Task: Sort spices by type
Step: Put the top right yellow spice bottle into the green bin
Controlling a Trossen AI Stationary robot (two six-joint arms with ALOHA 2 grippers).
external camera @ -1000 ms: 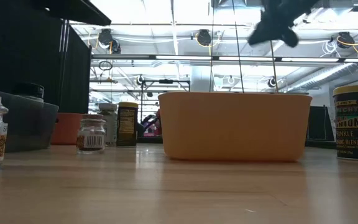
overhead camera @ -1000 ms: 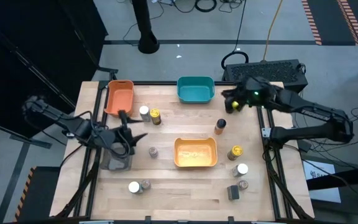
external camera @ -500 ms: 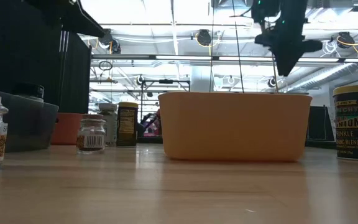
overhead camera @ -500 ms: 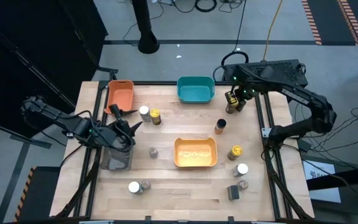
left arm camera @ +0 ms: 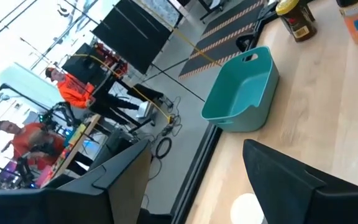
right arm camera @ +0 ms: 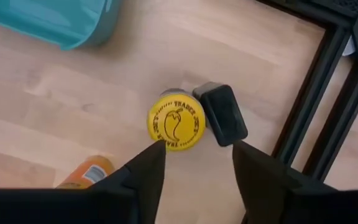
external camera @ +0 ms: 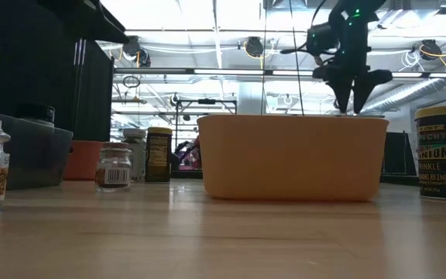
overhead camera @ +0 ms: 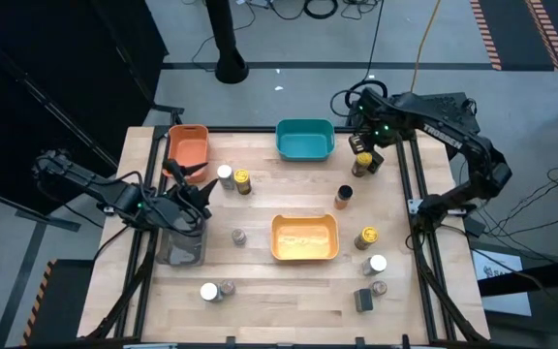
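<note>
Hovering near the table's [overhead camera: 260, 301] far right corner, the right gripper [right arm camera: 194, 163] has jaws apart directly above a yellow-lidded jar [right arm camera: 176, 125]; left gripper [overhead camera: 190, 190] jaws apart.

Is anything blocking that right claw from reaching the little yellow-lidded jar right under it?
Nothing visible does. The right gripper hangs directly above the small jar with the yellow lid, fingers apart. The only neighbour is a small black-lidded jar touching its side, next to the jar rather than over it, though it could crowd one finger.
</note>
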